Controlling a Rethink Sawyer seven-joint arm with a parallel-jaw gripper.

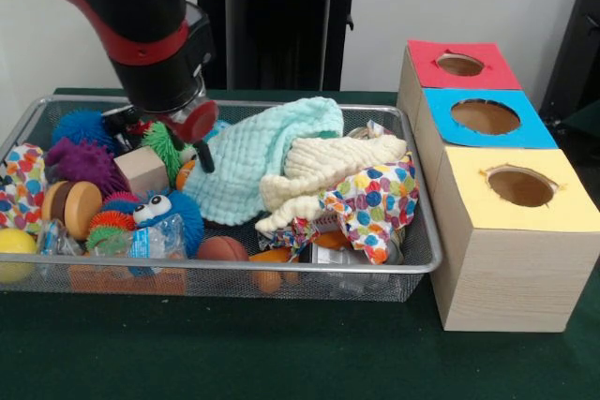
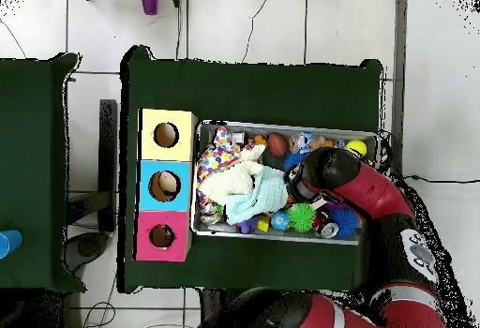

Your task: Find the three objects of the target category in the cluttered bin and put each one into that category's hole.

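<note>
The silver wire-mesh bin [image 1: 281,270] sits on the green table and is full of toys and cloths; it also shows in the overhead view [image 2: 281,126]. My gripper [image 1: 194,145] reaches down into the bin's left half. It is just above a green spiky ball [image 1: 164,142] and a wooden block [image 1: 141,170], at the left edge of a mint cloth [image 1: 253,161]. I cannot tell whether it holds anything. In the overhead view the arm [image 2: 323,174] covers it. The round hole [image 1: 459,65] in the red-topped box stands farthest back at the right, also seen from overhead [image 2: 161,236].
Blue-topped [image 1: 486,117] and yellow-topped [image 1: 521,186] boxes stand in front of the red one. The bin also holds a cream cloth [image 1: 328,170], a polka-dot cloth [image 1: 375,199], spiky balls [image 1: 80,161], a googly-eyed blue ball [image 1: 169,213], a small basketball [image 1: 222,250] and a yellow ball [image 1: 14,245].
</note>
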